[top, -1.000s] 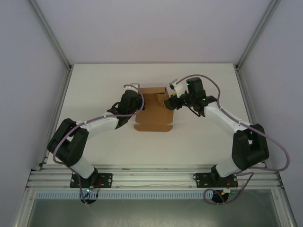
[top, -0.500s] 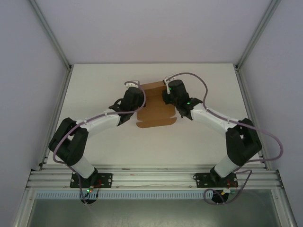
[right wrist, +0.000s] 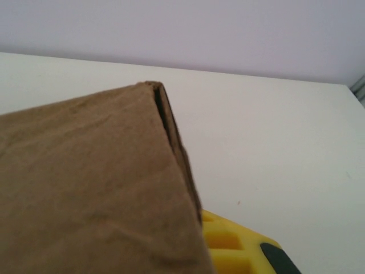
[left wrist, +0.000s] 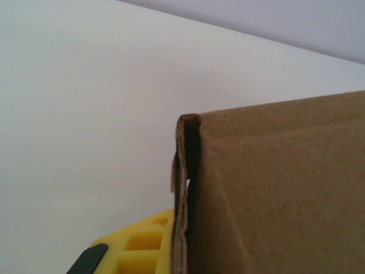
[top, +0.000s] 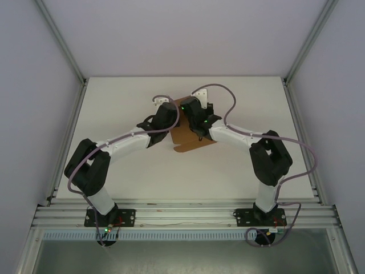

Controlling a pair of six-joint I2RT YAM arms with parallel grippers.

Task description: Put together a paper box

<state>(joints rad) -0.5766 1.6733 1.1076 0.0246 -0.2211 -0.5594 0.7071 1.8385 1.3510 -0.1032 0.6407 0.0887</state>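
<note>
The paper box (top: 193,140) is brown cardboard, partly folded, lying tilted at the middle of the table with both wrists over its far end. My left gripper (top: 174,116) is shut on the paper box's far left wall. In the left wrist view the doubled cardboard edge (left wrist: 185,188) stands right against my yellow finger (left wrist: 134,245). My right gripper (top: 191,113) sits close beside the left one, shut on the same end. In the right wrist view a cardboard panel (right wrist: 91,188) rises over my yellow finger (right wrist: 234,245) and hides the other one.
The white table (top: 114,103) is bounded by white walls and aluminium frame posts (top: 63,51) at the left, right and back. Both arms' elbows (top: 268,160) bend outward on each side of the box. Cables loop over the wrists.
My right arm has moved to the far end of the box and its jaws have shut there. The box has turned and shifted slightly. The left gripper kept its hold.
</note>
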